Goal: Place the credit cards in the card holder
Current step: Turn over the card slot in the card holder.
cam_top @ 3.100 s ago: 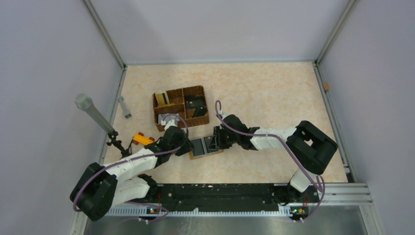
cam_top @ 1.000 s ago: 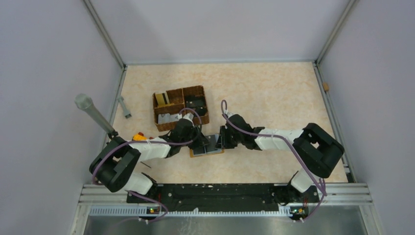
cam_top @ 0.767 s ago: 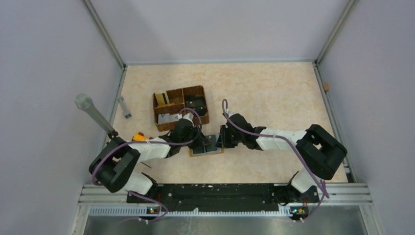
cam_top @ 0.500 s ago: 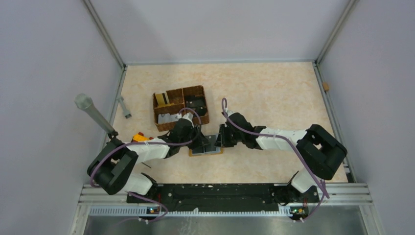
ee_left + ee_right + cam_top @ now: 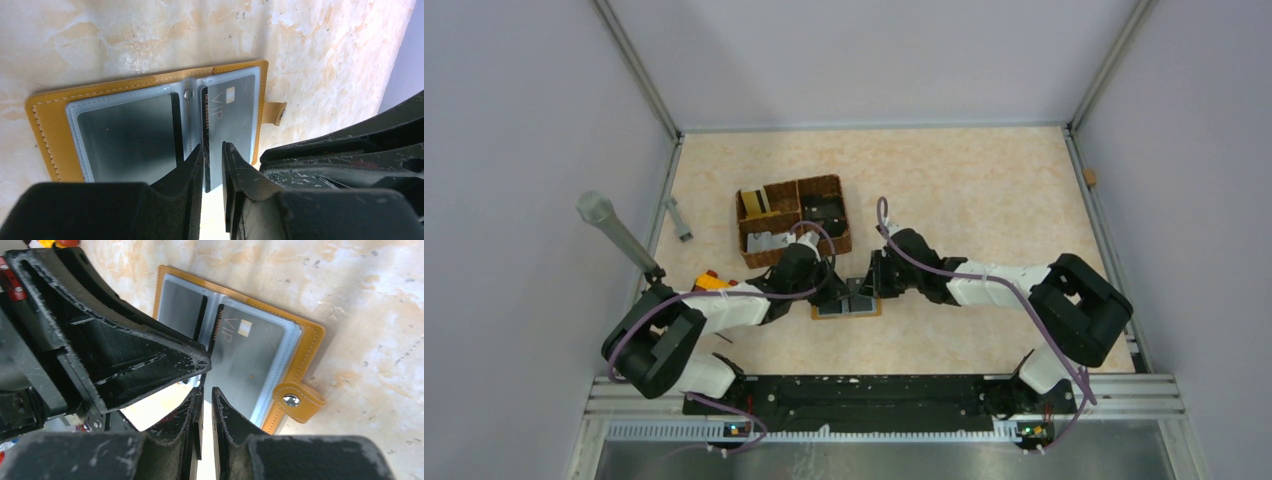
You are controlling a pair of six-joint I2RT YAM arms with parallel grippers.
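Card holder (image 5: 47,135) open, VIP card (image 5: 232,125) nearly in sleeve, left gripper (image 5: 212,150) slightly open at its edge; right gripper (image 5: 206,392) grip unclear. More credit cards (image 5: 824,215) in basket (image 5: 822,180).

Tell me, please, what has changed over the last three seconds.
The left end effector swung right from beside the basket onto the open card holder, where the end of the grey VIP card shows between its fingers. The right end effector barely shifted at the holder. Card holder and basket stayed put.
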